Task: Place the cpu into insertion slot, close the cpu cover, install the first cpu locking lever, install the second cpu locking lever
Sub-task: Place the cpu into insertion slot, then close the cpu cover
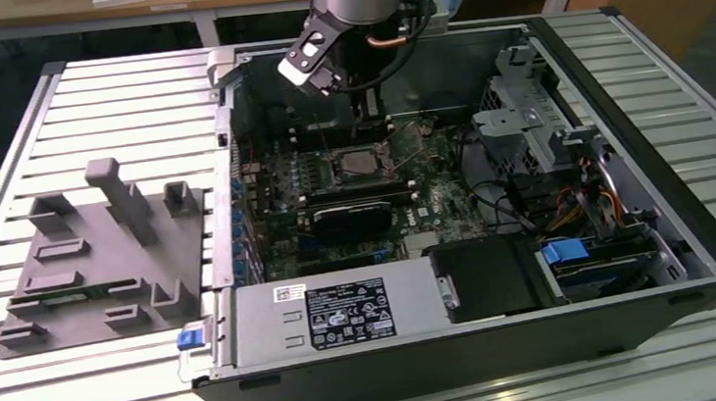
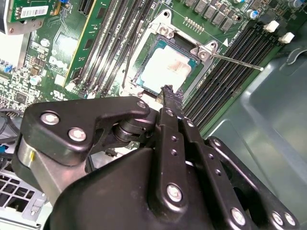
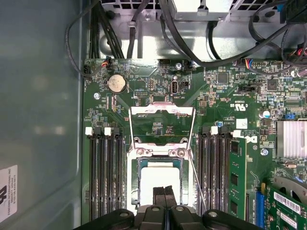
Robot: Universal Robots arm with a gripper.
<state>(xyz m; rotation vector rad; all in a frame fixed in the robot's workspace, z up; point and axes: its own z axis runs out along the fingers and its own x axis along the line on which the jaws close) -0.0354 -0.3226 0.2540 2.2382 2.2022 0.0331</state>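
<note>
The cpu [image 3: 152, 184] lies flat in the insertion slot [image 3: 136, 167] on the motherboard, its pale metal top showing in both wrist views [image 2: 165, 71]. The cpu cover [image 3: 162, 111] is swung open beyond the slot, and green board shows through its square window. A thin locking lever [image 2: 237, 61] stands free beside the socket [image 3: 195, 184]. My gripper [image 3: 164, 190] is shut with nothing between its fingers. Its tip [image 2: 168, 90] hovers over the near edge of the cpu. In the exterior view the gripper [image 1: 374, 125] reaches down into the case above the socket [image 1: 357, 164].
Long black memory slots [image 3: 103, 177] flank the socket on both sides. A black heatsink block [image 1: 357, 215] and a grey power-supply box [image 1: 330, 316] sit in the open case. Cables [image 3: 192, 48] run across the far end. A grey fixture [image 1: 100, 255] lies at the exterior view's left.
</note>
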